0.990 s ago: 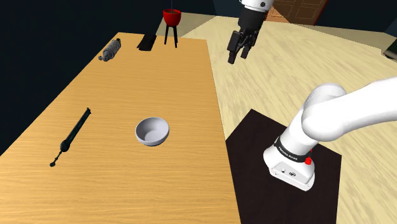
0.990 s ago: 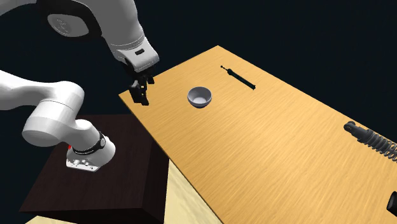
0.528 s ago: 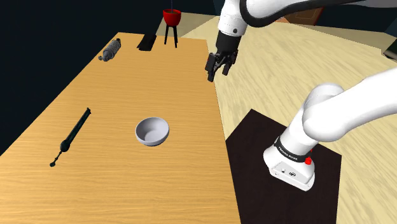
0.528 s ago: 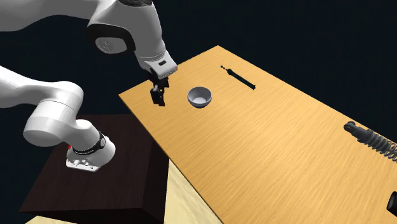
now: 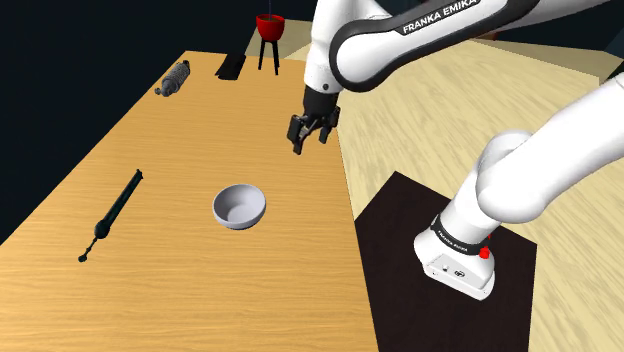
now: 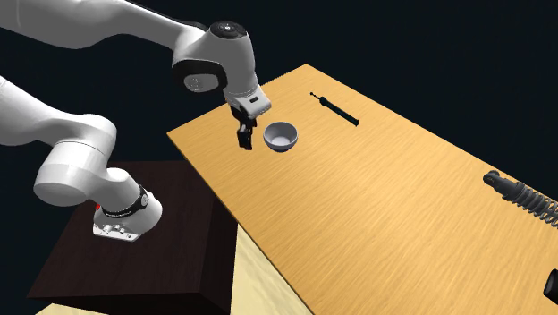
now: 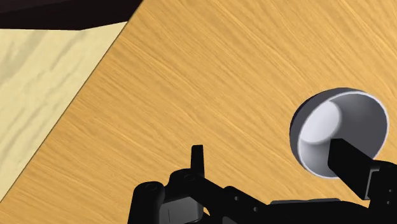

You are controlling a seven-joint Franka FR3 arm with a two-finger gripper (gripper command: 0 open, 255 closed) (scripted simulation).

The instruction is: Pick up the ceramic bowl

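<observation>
A small grey-white bowl [image 5: 239, 206] stands upright and empty on the wooden table [image 5: 200, 290]. In the shoulder view my black gripper [image 5: 309, 142] hangs above the table near its right edge, up and to the right of the bowl, apart from it. The second exterior view has the gripper [image 6: 243, 139] just left of the bowl [image 6: 281, 136]. In the wrist view the fingers stand apart and open around nothing, the gripper [image 7: 272, 162] over bare wood, and the bowl [image 7: 340, 130] lies just beyond one fingertip [image 7: 347, 162].
A long black tool [image 5: 115, 212] lies left of the bowl. A coiled spring part [image 5: 175, 78] and a flat black object [image 5: 231, 66] lie at the table's far end, near a red pot on a stool [image 5: 270, 27]. My dark stand [image 5: 400, 290] sits right of the table.
The arm has swung from over the floor to over the table, bringing the gripper down and toward the bowl. The bowl has not moved.
</observation>
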